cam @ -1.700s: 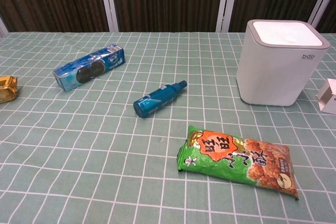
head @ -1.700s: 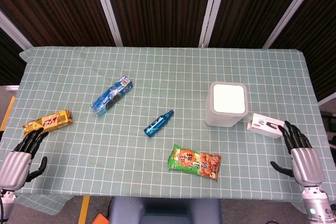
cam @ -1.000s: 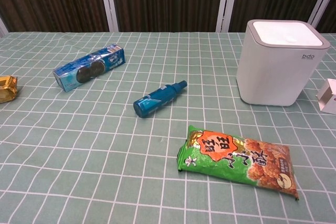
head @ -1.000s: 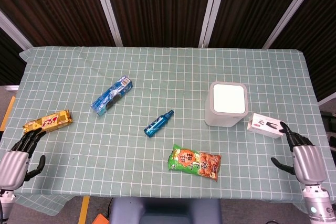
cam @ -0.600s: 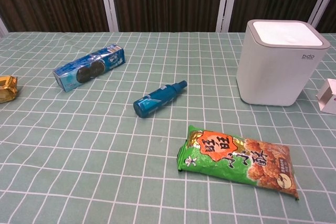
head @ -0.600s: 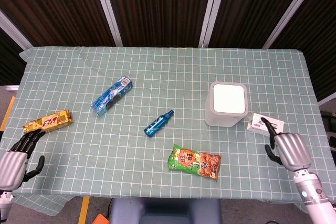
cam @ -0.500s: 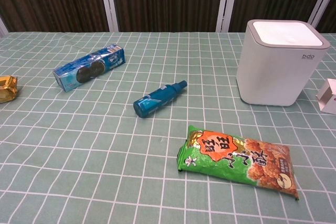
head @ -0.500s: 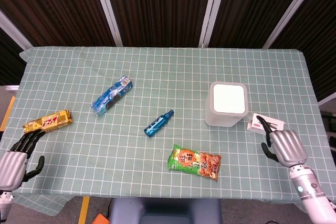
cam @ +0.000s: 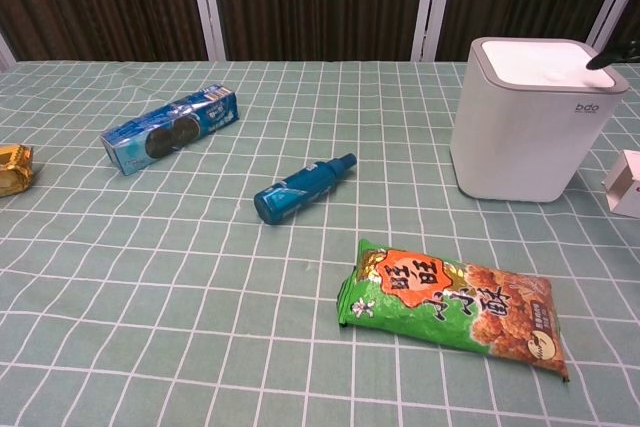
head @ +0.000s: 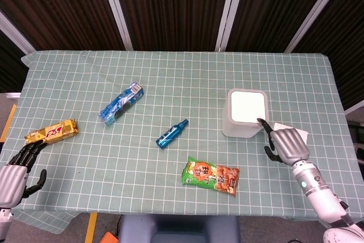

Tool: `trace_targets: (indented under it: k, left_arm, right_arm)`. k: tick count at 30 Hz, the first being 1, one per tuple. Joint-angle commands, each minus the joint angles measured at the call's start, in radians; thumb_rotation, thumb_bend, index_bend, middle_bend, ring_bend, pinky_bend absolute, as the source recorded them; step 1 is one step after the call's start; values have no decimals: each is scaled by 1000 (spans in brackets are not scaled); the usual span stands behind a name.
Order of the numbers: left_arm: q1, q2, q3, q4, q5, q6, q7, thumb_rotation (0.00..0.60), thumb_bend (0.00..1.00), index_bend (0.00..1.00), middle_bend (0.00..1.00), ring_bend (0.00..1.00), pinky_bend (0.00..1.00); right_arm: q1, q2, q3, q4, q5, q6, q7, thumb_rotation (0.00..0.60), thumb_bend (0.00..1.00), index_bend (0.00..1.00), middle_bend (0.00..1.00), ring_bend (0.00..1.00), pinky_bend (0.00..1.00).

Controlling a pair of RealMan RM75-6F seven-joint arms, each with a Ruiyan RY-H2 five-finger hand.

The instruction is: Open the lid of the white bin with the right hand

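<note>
The white bin (head: 247, 113) stands upright right of the table's middle with its lid down; the chest view shows the same bin (cam: 535, 122) at the right. My right hand (head: 287, 145) is just right of and in front of the bin, holding nothing. One dark fingertip (head: 263, 123) reaches to the lid's near right corner, and that fingertip (cam: 605, 59) shows over the lid's right edge in the chest view. Whether it touches the lid I cannot tell. My left hand (head: 14, 173) rests at the table's near left corner, fingers spread and empty.
A small white box (head: 297, 130) lies partly hidden behind my right hand. A green snack bag (head: 210, 176) lies in front of the bin, a blue bottle (head: 172, 134) at mid table, a blue biscuit pack (head: 121, 103) further left, and a gold bar (head: 50, 132) near my left hand.
My right hand has moved left and forward from the table's right edge, over the white box, up to the bin's near right corner. The left hand has barely shifted. The lid is unchanged.
</note>
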Motion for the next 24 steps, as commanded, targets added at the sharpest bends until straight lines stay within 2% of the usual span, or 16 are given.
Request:
trace_targets:
  k: [1,9,24]
  left_arm:
    - [1,0,-1,1,1,2,-2,600,532,129,97,107,302]
    - [2,2,0,0,5,2,-8,600,531,129,97,107,303]
    - [1,0,0,4,10,1,-9,600,532,130,97,110,303]
  right_arm:
    - [26,-9,2,1,27,-22,-3,600,547,0,751,749,782]
    - [69,-30,-8,13,66,-28,-5,600,547,0,750,749,782]
    - [124,-76,-65,72,141,-47,-41,600,547,0,751,749,783]
